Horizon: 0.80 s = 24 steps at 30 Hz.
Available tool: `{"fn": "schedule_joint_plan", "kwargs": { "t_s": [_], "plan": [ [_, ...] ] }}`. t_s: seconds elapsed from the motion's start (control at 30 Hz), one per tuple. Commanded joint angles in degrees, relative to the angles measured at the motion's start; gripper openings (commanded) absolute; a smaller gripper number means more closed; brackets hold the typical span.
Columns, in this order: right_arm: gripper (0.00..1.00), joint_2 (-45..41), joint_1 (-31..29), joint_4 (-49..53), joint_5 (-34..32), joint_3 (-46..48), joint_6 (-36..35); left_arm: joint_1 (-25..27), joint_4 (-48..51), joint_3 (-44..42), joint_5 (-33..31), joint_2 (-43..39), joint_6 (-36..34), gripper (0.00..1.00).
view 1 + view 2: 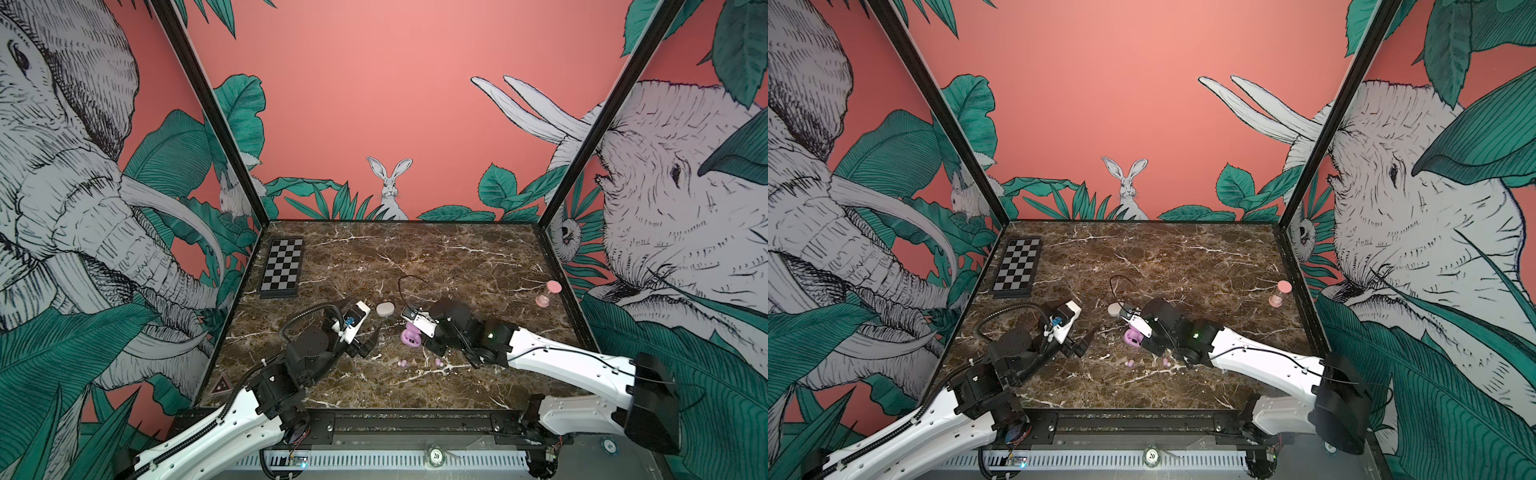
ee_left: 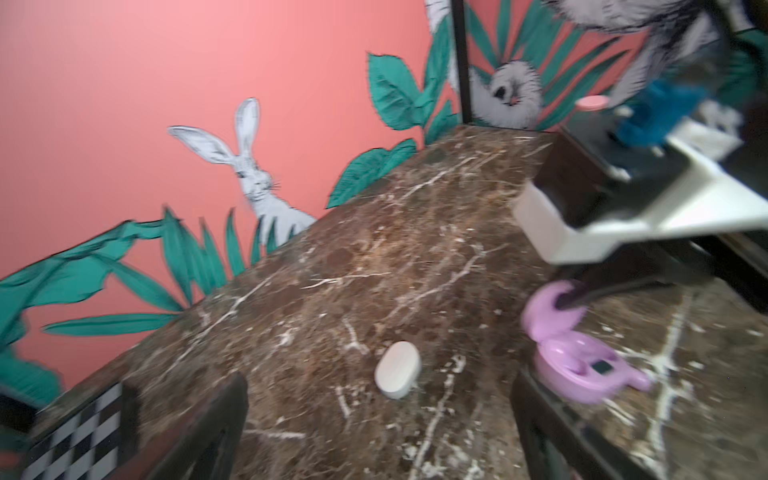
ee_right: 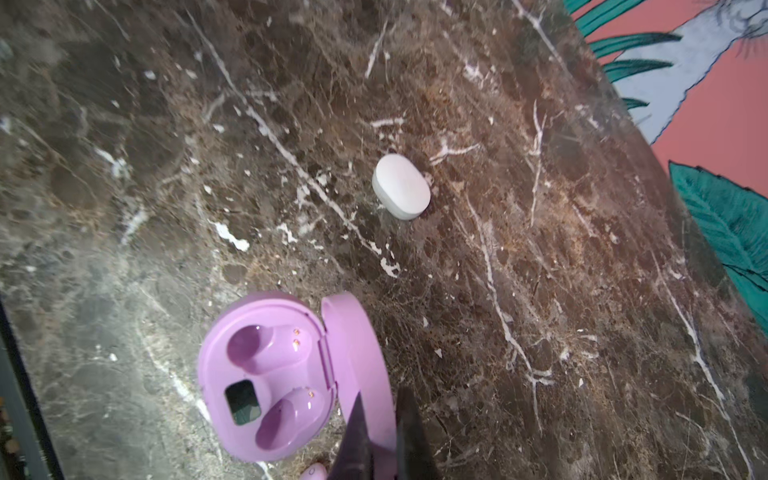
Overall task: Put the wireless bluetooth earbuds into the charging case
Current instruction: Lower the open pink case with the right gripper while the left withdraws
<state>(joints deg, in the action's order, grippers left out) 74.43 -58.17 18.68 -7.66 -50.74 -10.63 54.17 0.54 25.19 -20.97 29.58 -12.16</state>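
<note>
Working on the marble bench (image 1: 415,257). With the left hand (image 1: 368,344) spread wide, empty, near the closed white case (image 1: 385,309). Pinching the open lilac case (image 3: 266,374) by its lid with the right hand (image 3: 381,399). Two lilac earbuds (image 1: 402,363) loose on the bench nearby. Could tip or drag the case if pulled, scattering those buds.

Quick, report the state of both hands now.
Left hand: open, holding nothing.
Right hand: closed on the raised lid of the purple charging case.

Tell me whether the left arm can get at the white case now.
Probably yes: left gripper open, white case just ahead on the table, nothing between; right gripper holds the purple case aside.
</note>
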Motion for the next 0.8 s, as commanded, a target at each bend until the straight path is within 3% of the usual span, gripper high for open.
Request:
{"fn": "schedule_joint_plan", "kwargs": {
  "t_s": [0.0,0.33,0.77],
  "plan": [
    [0.00,3.67,0.13,-0.81,-3.24,-3.12,-2.91,-0.12,-3.65,-0.78,-14.46,0.28,-2.43,0.99],
    [0.00,15.51,0.20,0.82,-12.24,-8.69,-9.82,-0.12,-5.28,-0.77,-23.57,1.23,-3.59,0.99],
    [0.00,23.04,1.91,-2.91,-12.63,-8.94,-13.21,-0.29,-7.41,-1.43,-27.84,1.82,-3.13,0.99]
  ]
}}
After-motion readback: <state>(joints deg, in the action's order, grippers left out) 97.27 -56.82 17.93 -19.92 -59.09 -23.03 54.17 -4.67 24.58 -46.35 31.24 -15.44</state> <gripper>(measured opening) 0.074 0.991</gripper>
